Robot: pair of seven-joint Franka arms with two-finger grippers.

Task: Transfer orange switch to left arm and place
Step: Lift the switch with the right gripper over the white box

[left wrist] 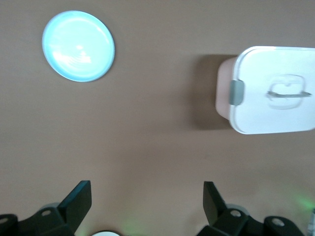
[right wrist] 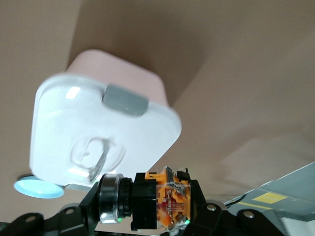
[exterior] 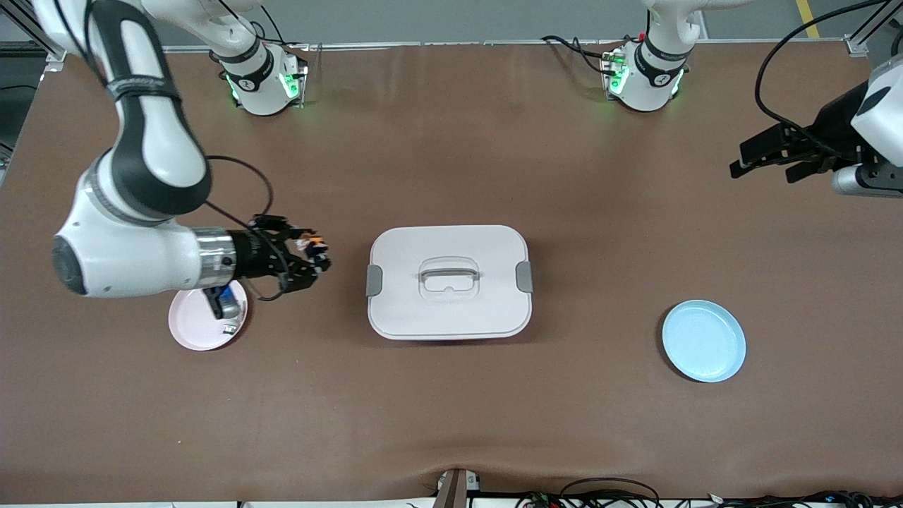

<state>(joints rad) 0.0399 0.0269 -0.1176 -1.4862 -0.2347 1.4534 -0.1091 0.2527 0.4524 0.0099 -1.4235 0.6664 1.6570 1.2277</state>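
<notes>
Nearest your front camera lies the round pale-blue plate, flat on the brown tabletop toward the left arm's end, with nothing on it.

Your task piece, the small black push-button switch with orange cap and markings, is up in the air in the right gripper. You can see in the right wrist view that the black fingers are closed on the switch from both sides, its silver-ringed end sticking out sideways. That gripper hangs over bare table just beside the box, at the box's right-arm end, without touching it.

You will find the large white rounded-rectangular plastic box at the middle of the table, lid on, grey handle lying flat in its recess and a grey clip at each short side. It shows in both wrist views.

Under the right arm's wrist sits a small round pink plate, slightly nearer the camera than the gripper; a small item rests on it, partly hidden by the wrist camera, so you cannot tell what it is.

Your left gripper waits over the table's left-arm end, well apart from the box. Its jaws stand wide apart and hold nothing, as the left wrist view confirms, looking down on the blue plate.
</notes>
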